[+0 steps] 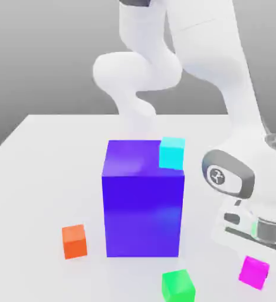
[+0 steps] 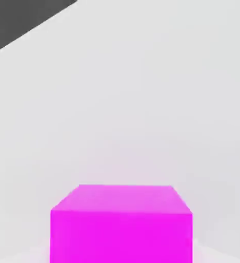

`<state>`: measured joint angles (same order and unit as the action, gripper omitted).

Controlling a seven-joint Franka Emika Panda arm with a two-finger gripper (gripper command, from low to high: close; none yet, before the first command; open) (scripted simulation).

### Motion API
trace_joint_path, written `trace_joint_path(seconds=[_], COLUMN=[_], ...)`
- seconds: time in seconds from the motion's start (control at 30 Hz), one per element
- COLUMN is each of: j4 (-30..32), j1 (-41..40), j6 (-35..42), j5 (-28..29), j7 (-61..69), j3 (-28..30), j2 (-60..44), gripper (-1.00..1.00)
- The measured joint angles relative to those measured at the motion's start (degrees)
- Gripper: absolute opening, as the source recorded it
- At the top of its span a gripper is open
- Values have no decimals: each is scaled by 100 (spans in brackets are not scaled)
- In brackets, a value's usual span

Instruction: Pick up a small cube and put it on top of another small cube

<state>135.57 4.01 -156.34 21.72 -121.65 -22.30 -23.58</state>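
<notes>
The small magenta cube (image 1: 253,272) is held above the white table near its front edge, at the exterior view's right. My gripper (image 1: 263,231) hangs just above and slightly behind it, shut. It grips the cube. In the hand view the magenta cube (image 2: 121,226) sits very close to the camera above the white surface. The small green cube (image 1: 178,286) rests on the table in front of the big block, to the left of the magenta one and apart from it.
A tall blue-purple block (image 1: 143,200) stands mid-table. A cyan cube (image 1: 172,153) sits at its top front right corner. An orange cube (image 1: 75,241) lies to its left. The white arm (image 1: 223,71) arches over the table's right side.
</notes>
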Motion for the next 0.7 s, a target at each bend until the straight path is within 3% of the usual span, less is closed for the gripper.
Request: trace_joint_path(seconds=[0.13,0.57,0.7], j4=[-46,-1141,-1184], j1=[-357,-934,-868], j6=[276,752,947], j5=[-482,-493,-572], j7=[110,-932,-1506], j3=[-68,1223,1427], j2=[281,-43,-140], gripper=[-100,-100,-100])
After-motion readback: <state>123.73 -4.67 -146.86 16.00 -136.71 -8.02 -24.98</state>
